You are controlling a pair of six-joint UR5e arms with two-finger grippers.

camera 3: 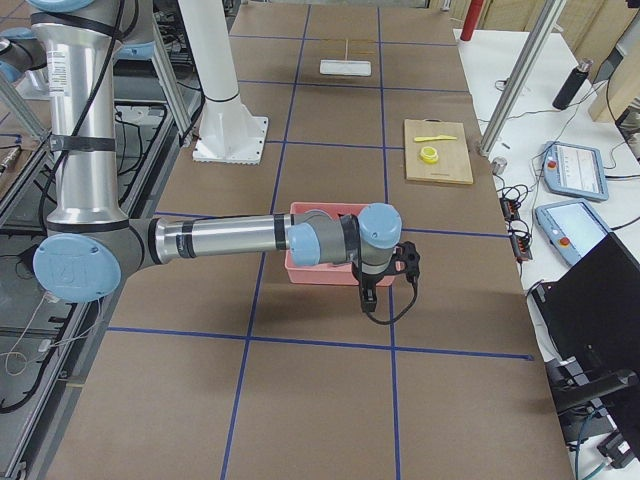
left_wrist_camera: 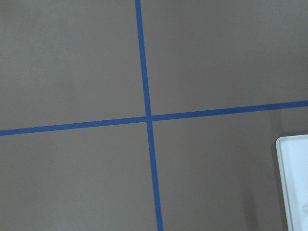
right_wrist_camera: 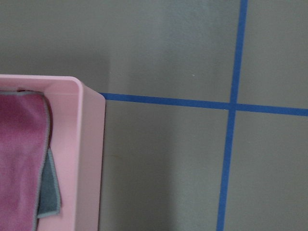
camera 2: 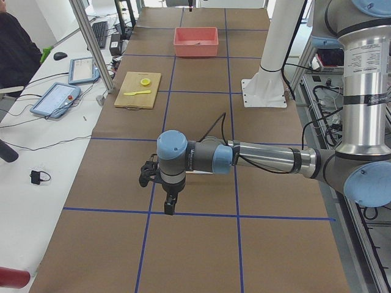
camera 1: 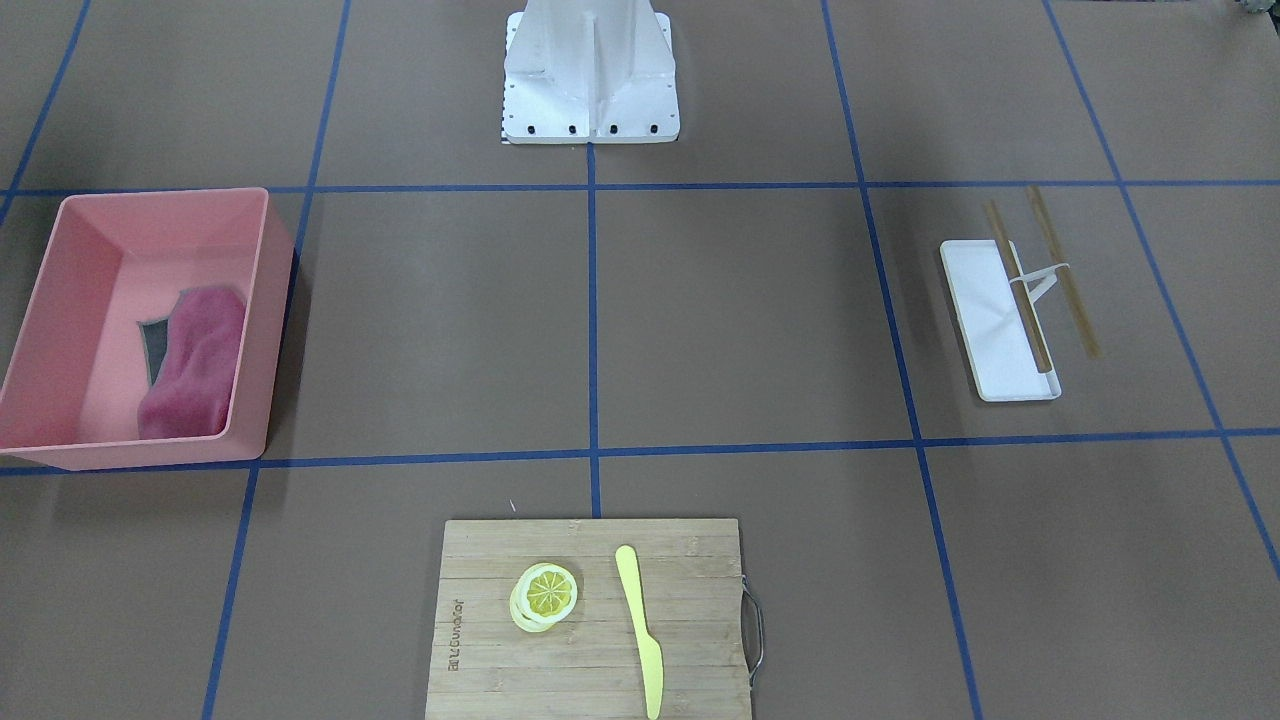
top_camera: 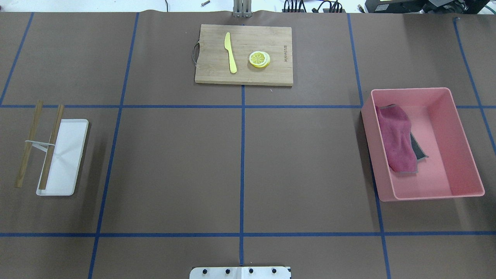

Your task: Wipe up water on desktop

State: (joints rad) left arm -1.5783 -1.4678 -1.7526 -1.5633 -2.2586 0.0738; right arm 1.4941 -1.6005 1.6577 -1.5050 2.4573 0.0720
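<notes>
The brown, blue-taped tabletop [top_camera: 174,162] spans every view; no puddle shows. Nearest, the left pincer [camera 2: 170,204] and right pincer [camera 3: 368,300] hang above it; spread or pressed, I cannot tell. At 3 o'clock the red cloth [top_camera: 395,139] lies in a pink bin [top_camera: 459,135]. A careless grab may drag the bin, and wiping could miss unseen water.

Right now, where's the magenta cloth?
Overhead view, right side: the magenta cloth lies inside the pink bin, along its left wall, atop a grey cloth.
</notes>
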